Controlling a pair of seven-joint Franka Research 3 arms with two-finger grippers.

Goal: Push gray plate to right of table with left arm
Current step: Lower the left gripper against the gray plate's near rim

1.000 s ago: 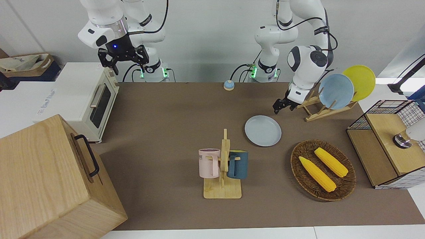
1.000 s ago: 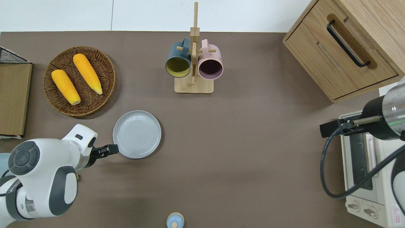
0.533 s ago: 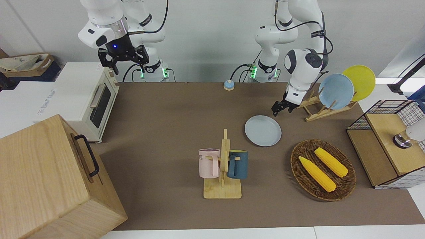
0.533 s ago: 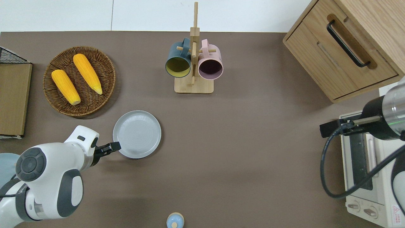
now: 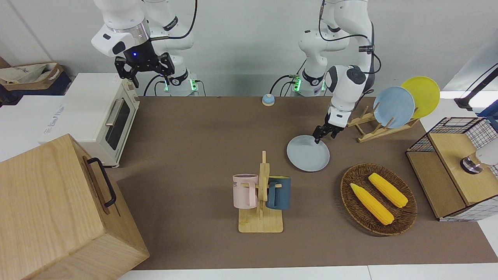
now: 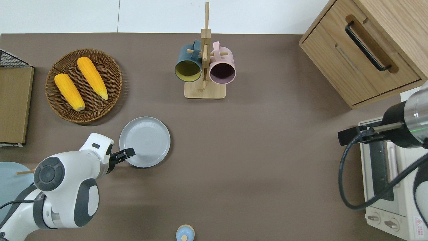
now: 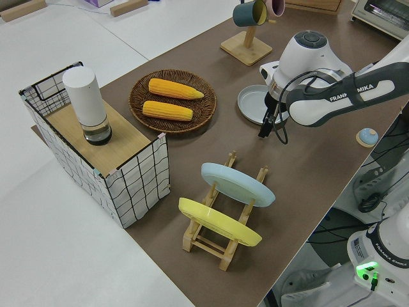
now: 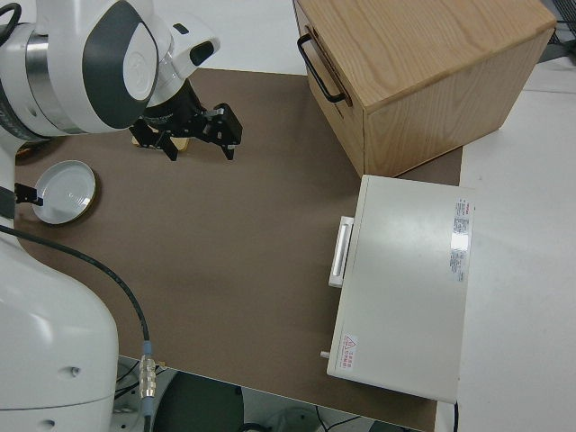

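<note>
1. You've got a basket [image 6: 115, 83] holding two corn cobs [image 6: 92, 77], farther out than your left gripper [image 6: 129, 153].
2. The plate [image 6: 147, 140] sits flat on the table [image 6: 267, 150]; the gripper's tip is over its near rim, toward the left arm's end.
3. Left arm [image 6: 63, 182] reaches low, fingers wide open.
4. Right arm's parked, fingers spread.

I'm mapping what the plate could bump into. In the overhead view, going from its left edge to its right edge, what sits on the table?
wicker basket → gray plate → mug rack → wooden cabinet → toaster oven
</note>
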